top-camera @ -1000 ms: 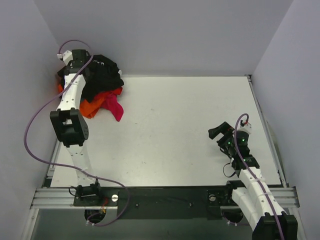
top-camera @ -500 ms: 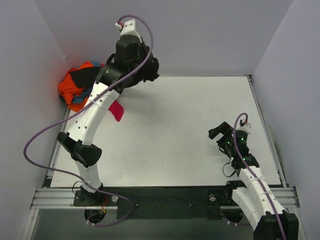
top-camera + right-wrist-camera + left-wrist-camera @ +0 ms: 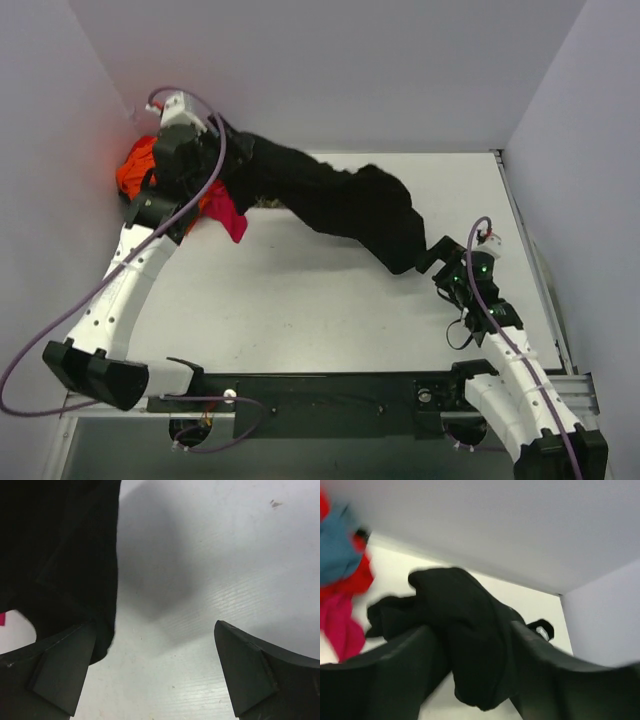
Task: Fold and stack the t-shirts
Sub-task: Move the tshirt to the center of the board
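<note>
The black t-shirt (image 3: 340,205) stretches in a long band from the back left corner across the table to my right gripper (image 3: 432,262). My left gripper (image 3: 222,168) is at the shirt's left end. Its fingers stand apart with black cloth (image 3: 465,630) bunched between them. The right gripper (image 3: 156,625) is open low over the table, and the shirt's end (image 3: 55,555) lies against its left finger (image 3: 65,665). The other t-shirts sit heaped in the back left corner: orange (image 3: 135,165), magenta (image 3: 228,215), blue (image 3: 337,550) and red (image 3: 360,577).
The white table (image 3: 300,300) is boxed in by walls at the back and on both sides. A metal rail (image 3: 330,385) with the arm bases runs along the near edge. A purple cable (image 3: 60,320) loops beside the left arm.
The left arm pulled the black shirt out of the pile, swung it up over the back of the table, then returned left. The shirt now reaches the right gripper. The left jaws have parted.
</note>
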`<state>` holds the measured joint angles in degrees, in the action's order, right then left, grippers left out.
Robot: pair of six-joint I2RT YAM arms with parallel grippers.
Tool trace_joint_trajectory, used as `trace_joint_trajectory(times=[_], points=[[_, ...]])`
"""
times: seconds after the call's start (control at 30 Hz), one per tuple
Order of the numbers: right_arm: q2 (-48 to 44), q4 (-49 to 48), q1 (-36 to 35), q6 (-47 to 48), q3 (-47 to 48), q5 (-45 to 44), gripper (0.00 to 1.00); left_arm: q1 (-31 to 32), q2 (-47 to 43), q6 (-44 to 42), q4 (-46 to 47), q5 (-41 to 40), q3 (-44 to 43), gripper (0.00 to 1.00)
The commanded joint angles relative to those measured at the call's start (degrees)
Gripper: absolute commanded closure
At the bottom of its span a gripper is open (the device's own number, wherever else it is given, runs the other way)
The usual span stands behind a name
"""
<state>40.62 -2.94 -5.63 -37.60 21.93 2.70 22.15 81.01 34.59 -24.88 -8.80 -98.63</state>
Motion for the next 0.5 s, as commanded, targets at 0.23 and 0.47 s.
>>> trace_joint_trajectory(times=[0.23, 0.47], points=[[22.20, 13.66, -14.68, 1.75, 15.50, -18.08, 0.12, -5.02, -17.37, 2.51, 11.61, -1.93, 44.91, 0.14], [30.30, 15.86, -11.08, -0.01, 20.07, -17.66, 0.26, 5.09, -13.62, -1.63, 14.07, -6.93, 45.81, 0.21]])
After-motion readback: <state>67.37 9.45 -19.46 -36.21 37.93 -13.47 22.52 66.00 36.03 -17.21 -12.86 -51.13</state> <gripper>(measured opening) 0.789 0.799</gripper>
